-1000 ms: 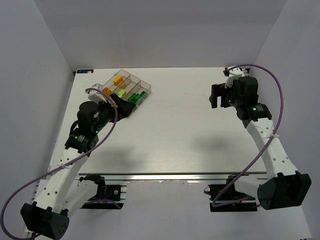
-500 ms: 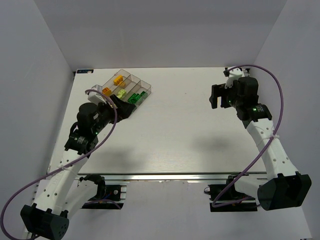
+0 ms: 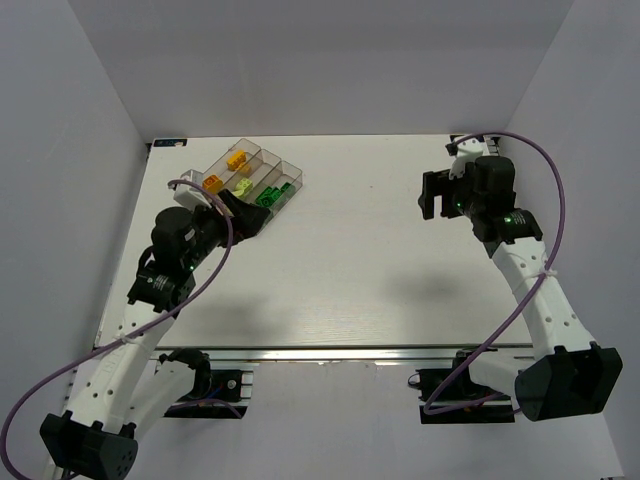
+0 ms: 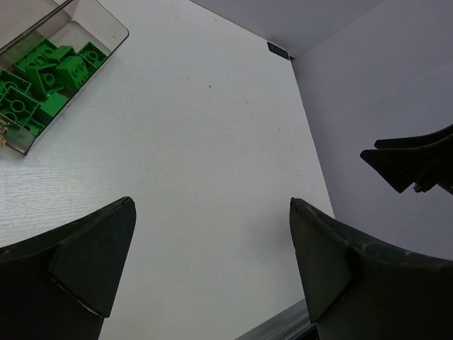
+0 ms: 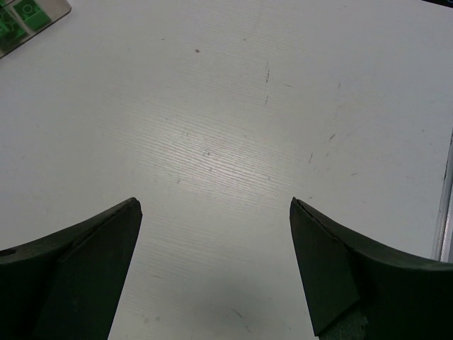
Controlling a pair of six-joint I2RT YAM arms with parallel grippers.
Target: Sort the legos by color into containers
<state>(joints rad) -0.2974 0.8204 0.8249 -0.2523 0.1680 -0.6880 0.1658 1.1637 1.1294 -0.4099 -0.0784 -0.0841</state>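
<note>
Your tally: one tray, four brick colours, two grippers.

You have one clear tray (image 3: 288, 170) with three compartments. The green bricks (image 4: 44, 78) number at least five, piled too tightly to count exactly. The orange bricks (image 3: 211, 183), yellow bricks (image 3: 237, 158) and lime bricks (image 3: 243, 187) each look like one or two. The left gripper (image 4: 212, 269) and right gripper (image 5: 212, 269) make two.

The tray (image 3: 293, 172) sits at the far left of the table (image 3: 350, 260), with bricks (image 3: 267, 196) lying in its side-by-side compartments. My left gripper (image 3: 250, 214) hangs just at the tray's near end. My right gripper (image 3: 433, 192) hovers over the table's far right, well apart from the tray and level with it.
</note>
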